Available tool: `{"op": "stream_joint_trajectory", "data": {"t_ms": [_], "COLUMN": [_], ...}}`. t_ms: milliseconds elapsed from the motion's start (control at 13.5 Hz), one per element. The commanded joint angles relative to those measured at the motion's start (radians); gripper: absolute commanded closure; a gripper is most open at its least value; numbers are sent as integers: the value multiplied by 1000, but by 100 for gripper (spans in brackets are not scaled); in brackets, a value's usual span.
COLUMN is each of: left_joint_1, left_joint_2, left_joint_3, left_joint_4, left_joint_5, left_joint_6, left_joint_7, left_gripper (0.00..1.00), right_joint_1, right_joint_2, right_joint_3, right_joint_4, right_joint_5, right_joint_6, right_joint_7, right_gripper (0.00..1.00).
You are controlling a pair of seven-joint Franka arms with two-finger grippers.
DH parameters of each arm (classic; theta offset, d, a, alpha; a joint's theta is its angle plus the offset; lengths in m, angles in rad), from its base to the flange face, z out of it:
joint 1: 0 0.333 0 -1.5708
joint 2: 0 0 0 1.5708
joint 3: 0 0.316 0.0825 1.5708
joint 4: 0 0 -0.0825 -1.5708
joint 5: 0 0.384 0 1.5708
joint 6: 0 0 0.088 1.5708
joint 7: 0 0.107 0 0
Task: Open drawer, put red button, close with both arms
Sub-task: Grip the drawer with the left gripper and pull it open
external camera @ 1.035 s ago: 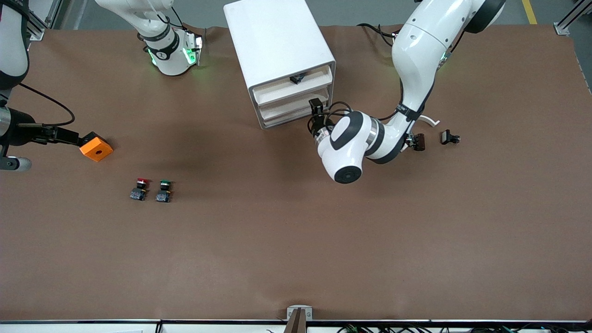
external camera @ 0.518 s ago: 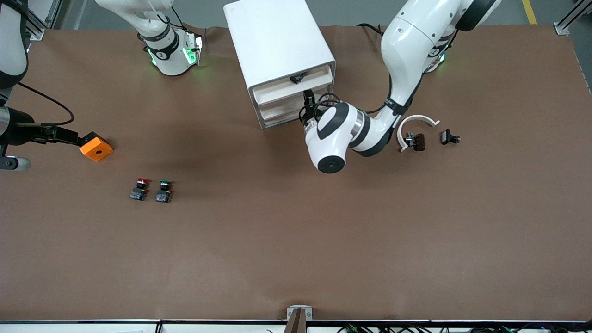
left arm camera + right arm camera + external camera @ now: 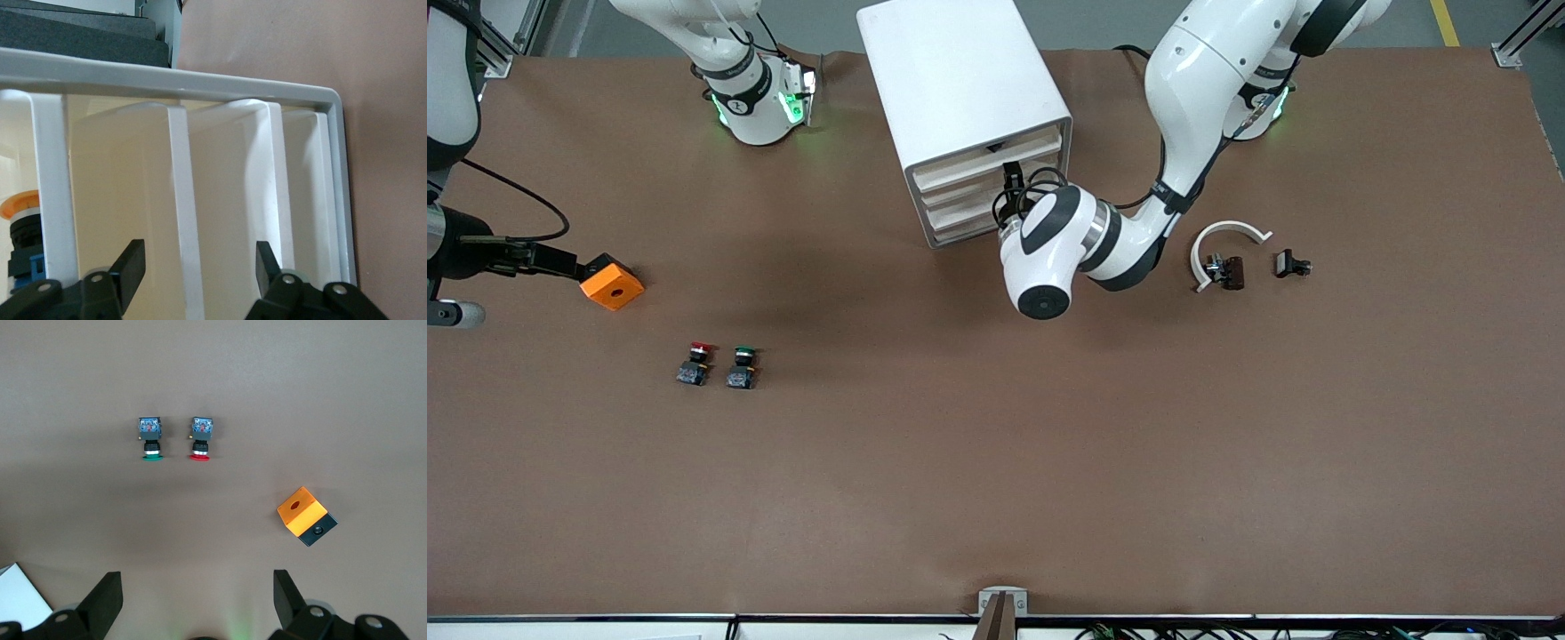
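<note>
Red button lies on its side on the table, well away from the left gripper and toward the right arm's end. Its long axis runs cap to base, the red cap pointing toward the robots' bases and the dark block base toward the front camera. A green button lies just beside it, parallel. The left gripper sits at the front of the white cabinet, fingers parted astride a drawer's front edge, not clamping it. The right gripper hangs wide open and empty above the buttons and an orange cube.
</note>
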Motion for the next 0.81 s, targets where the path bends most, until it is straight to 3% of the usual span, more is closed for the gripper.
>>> {"op": "stream_joint_trajectory", "data": {"t_ms": [0,222,591,739], "left_joint_1": [-34,-34,-34,-26], "left_joint_2": [1,4,31,30], "left_joint_3": [4,4,5,5], "left_joint_4": [-9,-12,-24,-21], "left_joint_5": [-24,-41,-47,-50], "left_joint_6": [20,32,93,95], "left_joint_7": [-23,-24,-23,-23], "left_gripper": [29,84,84,100], "right_joint_1": [-16,-16,-16,-6], "right_joint_2": [6,6,7,7], "right_joint_3": [11,11,11,11], "right_joint_4": [18,18,18,18], "right_joint_5": [4,4,4,4], "right_joint_6": [-17,-15,-15,-15], "right_joint_7": [5,4,2,16], "right_gripper": [0,0,0,0]}}
